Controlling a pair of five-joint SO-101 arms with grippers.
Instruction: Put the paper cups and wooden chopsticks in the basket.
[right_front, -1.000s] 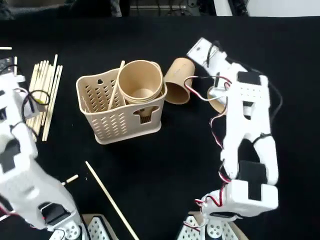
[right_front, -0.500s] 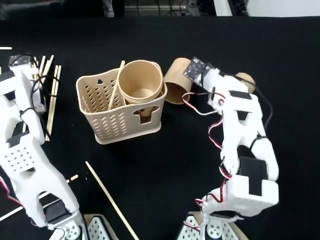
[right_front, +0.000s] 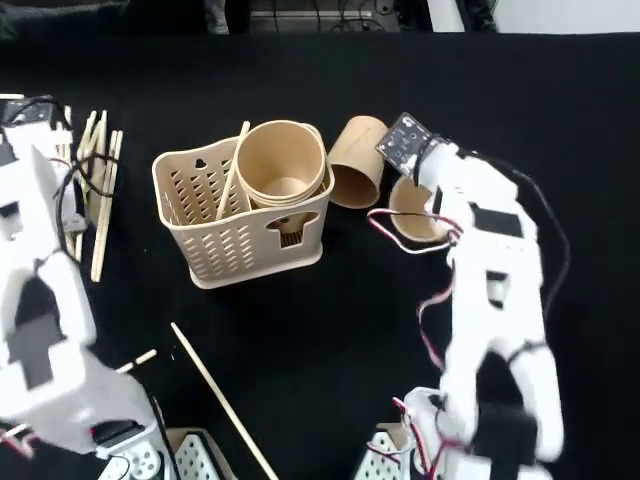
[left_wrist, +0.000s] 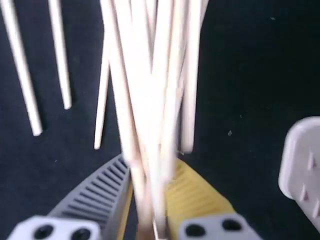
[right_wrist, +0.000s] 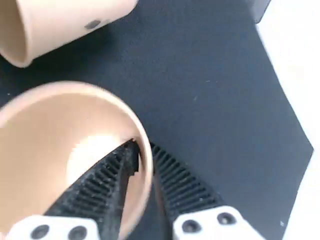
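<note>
Black table (right_front: 330, 330) from edge to edge, dark room clutter along the back, and both arms are in play. Centre-left stands the basket (right_front: 235, 245), pale slotted plastic, upright. Its right compartment holds the nested cups (right_front: 283, 165), mouths up. In the left compartment a single chopstick (right_front: 236, 165) leans with its tip poking above the rim.

Just beside the basket's right end there is a lying cup (right_front: 358, 160), tipped on its side with its mouth towards the front of the table.

Over to the right arm, and it has a catch. The right gripper (right_wrist: 144, 150) is pinched onto the rim of the held cup (right_wrist: 60, 145), one ribbed finger inside the mouth and the other outside against the wall. From above, that cup sits just right of the lying one, low over the table. Whether it touches the cloth, I can't tell.

Now the left arm, out at the table's left edge, well apart from the basket. The left gripper (left_wrist: 149, 162) is clamped round the chopstick bundle (left_wrist: 150, 100), with several pale sticks running up between the grey finger and the yellow one. Two loose sticks (left_wrist: 20, 85) lie on the black cloth just beside the bundle.

Near the front of the table lies a long chopstick (right_front: 222, 397), angled diagonally and on its own. A short stick (right_front: 141, 357) is close to its upper end, near the left arm.
</note>
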